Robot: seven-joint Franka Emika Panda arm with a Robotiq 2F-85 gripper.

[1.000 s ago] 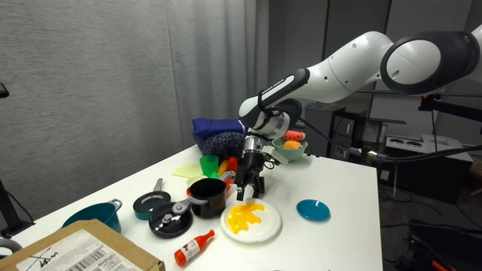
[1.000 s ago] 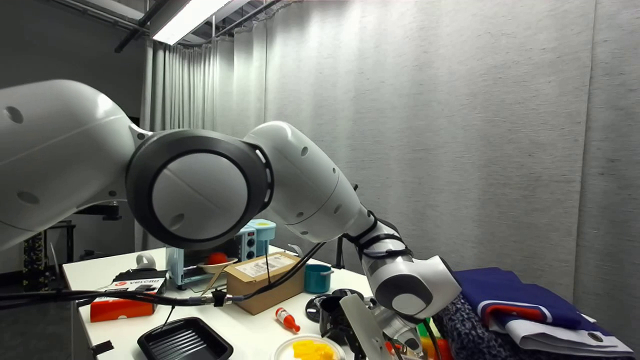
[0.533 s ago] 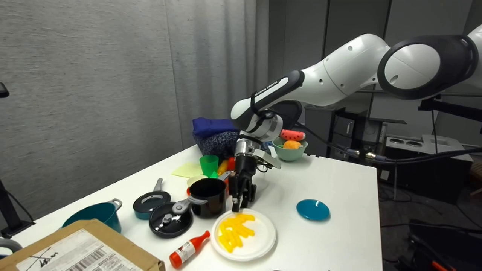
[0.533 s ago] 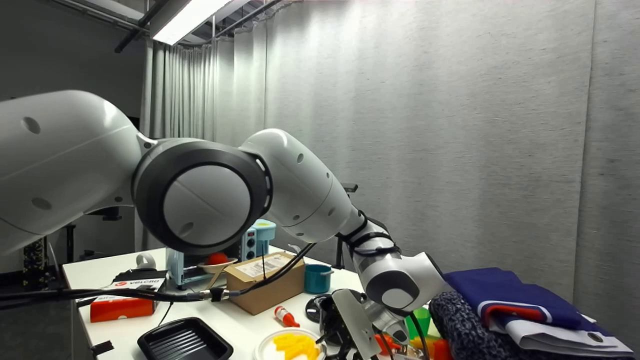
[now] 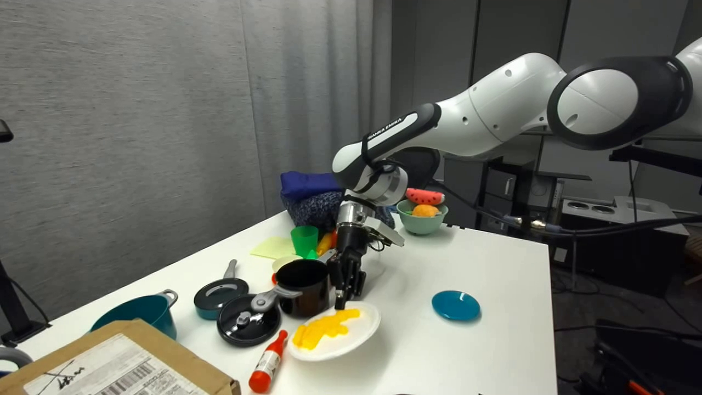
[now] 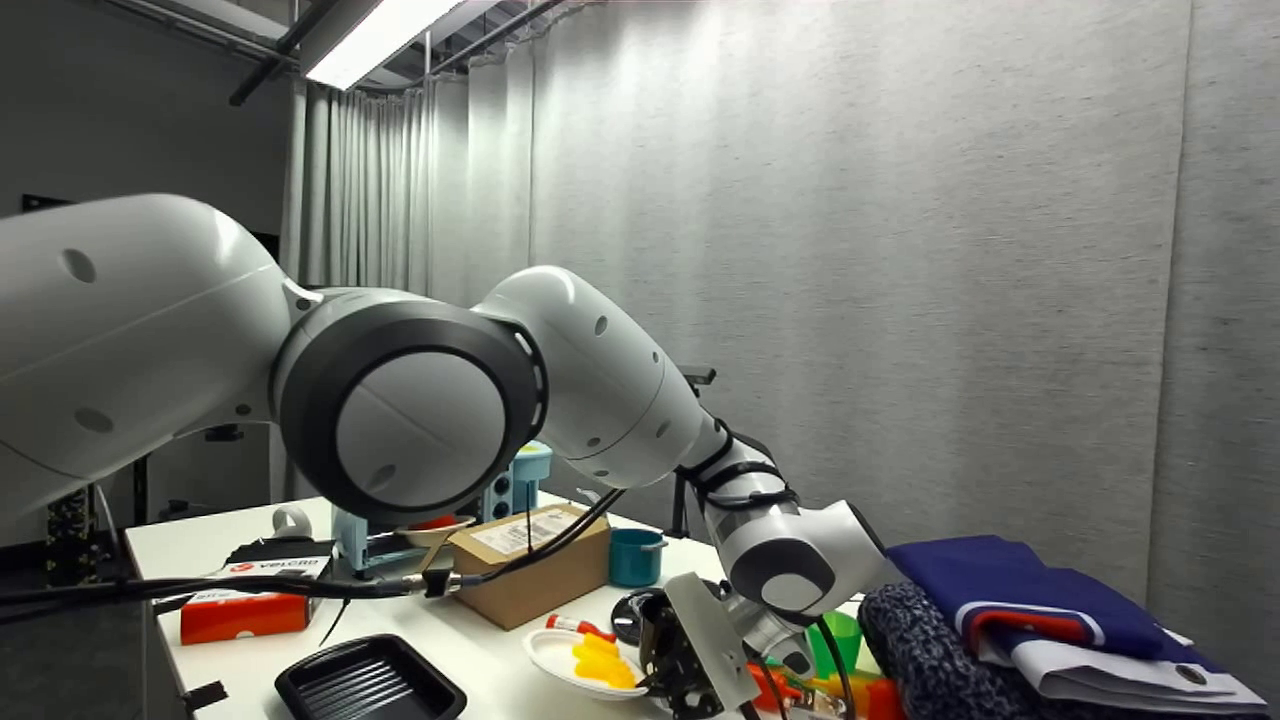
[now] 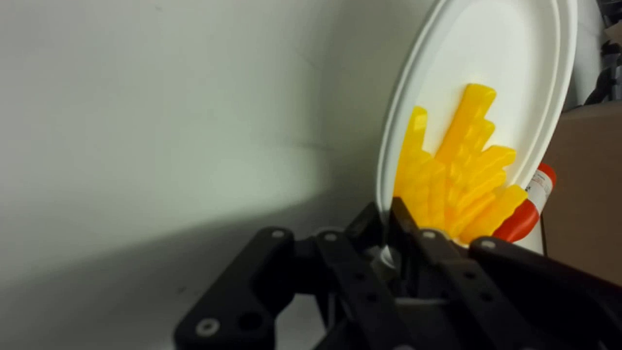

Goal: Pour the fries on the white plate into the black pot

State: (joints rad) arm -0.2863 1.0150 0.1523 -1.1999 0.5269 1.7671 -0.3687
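In an exterior view, passable at right over white table (image 5: pixel 411 334), between tilted round white plate (image 5: pixel 357 332) and shallow round teal-blue dish (image 5: pixel 456 306). Blocked at left by round black pot (image 5: pixel 310 300) near the claw (image 5: pixel 340 302), nearer by white-labelled red bottle (image 5: pixel 268 362) and brown cardboard box (image 5: pixel 164 351).

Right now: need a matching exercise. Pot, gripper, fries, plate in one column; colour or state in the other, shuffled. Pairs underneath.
1 pot
2 gripper
3 fries
4 plate

A yellow, bunched together
B white, tilted
C black, standing upright
D shut on a rim

Pairs: 1-C, 2-D, 3-A, 4-B
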